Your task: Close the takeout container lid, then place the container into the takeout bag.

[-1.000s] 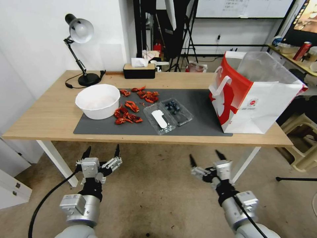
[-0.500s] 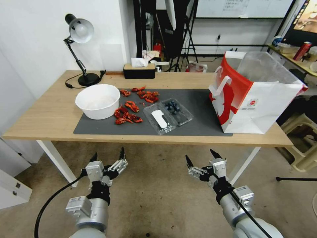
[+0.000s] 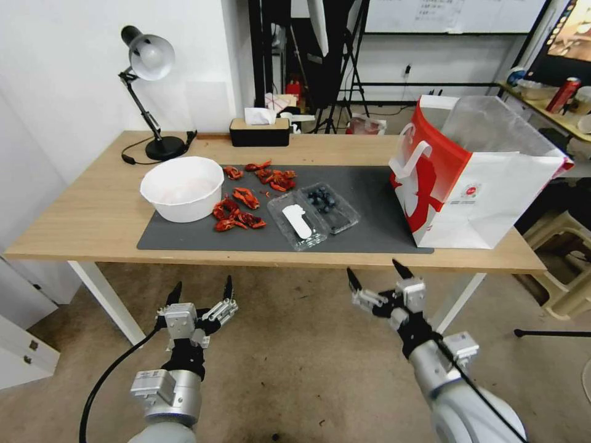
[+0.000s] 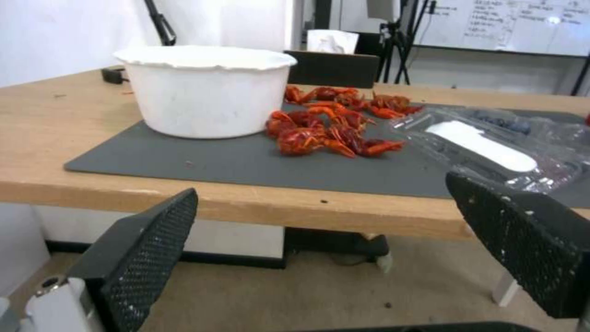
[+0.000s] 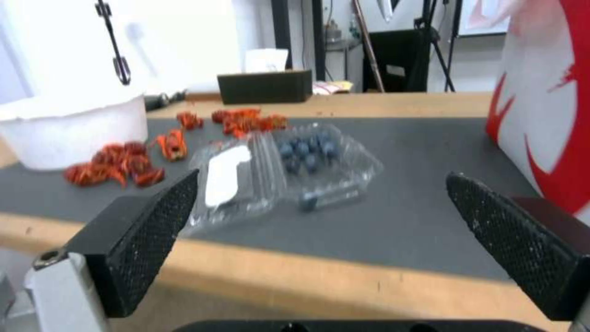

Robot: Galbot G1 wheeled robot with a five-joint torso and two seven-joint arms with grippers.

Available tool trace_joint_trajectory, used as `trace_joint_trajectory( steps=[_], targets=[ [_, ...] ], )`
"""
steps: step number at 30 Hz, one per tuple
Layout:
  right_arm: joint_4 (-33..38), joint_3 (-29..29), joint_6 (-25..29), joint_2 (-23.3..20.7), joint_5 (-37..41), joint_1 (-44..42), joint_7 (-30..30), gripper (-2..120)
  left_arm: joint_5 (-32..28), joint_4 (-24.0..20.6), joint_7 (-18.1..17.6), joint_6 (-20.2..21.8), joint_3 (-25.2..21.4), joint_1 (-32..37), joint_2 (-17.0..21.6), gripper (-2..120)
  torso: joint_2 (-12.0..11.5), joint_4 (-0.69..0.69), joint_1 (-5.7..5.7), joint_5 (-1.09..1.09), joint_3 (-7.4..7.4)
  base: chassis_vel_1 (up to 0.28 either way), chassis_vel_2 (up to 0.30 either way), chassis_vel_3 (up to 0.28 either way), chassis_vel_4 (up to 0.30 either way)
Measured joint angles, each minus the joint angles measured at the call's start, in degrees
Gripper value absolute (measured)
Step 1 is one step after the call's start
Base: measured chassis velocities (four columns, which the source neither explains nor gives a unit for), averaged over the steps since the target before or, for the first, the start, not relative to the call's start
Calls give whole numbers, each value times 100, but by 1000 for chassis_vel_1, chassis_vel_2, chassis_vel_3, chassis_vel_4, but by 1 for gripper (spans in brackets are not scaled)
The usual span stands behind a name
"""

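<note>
The takeout container lies open on the grey mat, with dark blue berries in its far half. Its lid, the half with the white sticker, lies flat beside it toward me. The red-and-white takeout bag stands open at the mat's right end. Both grippers hang in front of the table's front edge. The left gripper is open and holds nothing. The right gripper is open too and faces the container.
A large white bowl stands at the mat's left end, with red crayfish scattered between it and the container. A desk lamp and a black tissue box stand along the table's back. A beige stool stands right of the table.
The right gripper has risen toward the table's front edge. The left gripper has shifted slightly right. Nothing on the table has moved.
</note>
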Motion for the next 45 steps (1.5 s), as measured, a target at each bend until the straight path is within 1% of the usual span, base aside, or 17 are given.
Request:
trace_joint_trajectory(
  steps=[7, 13, 15, 17, 19, 21, 22, 23, 25, 26, 27, 29, 30, 33, 35, 40, 45],
  targets=[
    [-567, -201, 139, -405, 683, 709, 224, 100, 30, 80, 216, -79, -79, 35, -7, 100, 0, -2, 0, 1, 0, 0, 0, 0, 0],
    [-1001, -542, -229, -786, 1065, 1629, 557, 100, 66, 173, 300, -161, -120, 45, -71, 100, 0, -2, 0, 0, 0, 0, 0, 0, 0],
    [-1031, -579, -285, -817, 1091, 1712, 591, 100, 69, 179, 301, -172, -126, 47, -78, 100, 0, -1, 0, 0, 0, 0, 0, 0, 0],
    [-1156, -816, -739, -971, 1210, 2286, 905, 100, 79, 196, 293, -198, -157, 57, -100, 100, 0, -2, 0, 0, 0, 0, 0, 0, 0],
    [-1176, -881, -894, -1011, 1224, 2439, 1002, 100, 80, 199, 291, -199, -168, 57, -108, 100, 0, -1, 0, 0, 1, 0, 0, 0, 0],
    [-1210, -1031, -1428, -1109, 1233, 2812, 1286, 100, 86, 208, 286, -199, -189, 59, -133, 100, 0, -1, 1, -1, 1, 0, 0, 0, 0],
    [-1239, -1147, -1830, -1174, 1258, 3046, 1480, 100, 86, 213, 286, -201, -194, 59, -147, 100, 0, -2, 1, 0, 0, 0, 0, 0, 0],
    [-1239, -1147, -1830, -1174, 1258, 3046, 1480, 100, 86, 213, 286, -201, -194, 59, -147, 100, 0, -2, 1, 0, 0, 0, 0, 0, 0],
    [-1301, -1298, -2274, -1239, 1329, 3324, 1729, 100, 87, 238, 286, -211, -205, 59, -157, 100, 0, -2, 0, 0, 1, 0, 0, 0, 0],
    [-1387, -1427, -2618, -1269, 1400, 3567, 1889, 100, 87, 264, 287, -226, -212, 56, -157, 100, 0, -2, 1, 0, 1, 0, 0, 0, 0],
    [-1387, -1427, -2618, -1269, 1400, 3567, 1889, 100, 87, 264, 287, -226, -212, 56, -157, 100, 0, -2, 1, 0, 1, 0, 0, 0, 0],
    [-1565, -1641, -2994, -1273, 1592, 3941, 2128, 100, 84, 303, 288, -256, -218, 48, -154, 100, 0, -1, 0, 0, 1, 0, 0, 0, 0],
    [-1565, -1641, -2994, -1273, 1592, 3941, 2128, 100, 84, 303, 288, -256, -218, 48, -154, 100, 0, -1, 0, 0, 1, 0, 0, 0, 0],
    [-1819, -1942, -3417, -1227, 1868, 4410, 2490, 100, 84, 350, 282, -281, -222, 38, -171, 100, -1, -1, 1, 0, 1, 0, 0, 0, 0],
    [-1912, -2041, -3491, -1213, 1908, 4553, 2603, 100, 85, 362, 281, -284, -226, 34, -181, 100, 0, -2, 0, 0, 1, 0, 0, 0, 0],
    [-2370, -2562, -3548, -1212, 1927, 5088, 2929, 100, 88, 414, 281, -310, -231, 30, -209, 100, 0, -1, 1, -1, 0, 0, 0, 0, 0],
    [-2595, -2951, -3548, -1315, 1907, 5274, 3075, 100, 103, 435, 279, -343, -232, 35, -226, 100, -1, -1, 1, 0, 0, 0, 0, 0, 0]
  ],
)
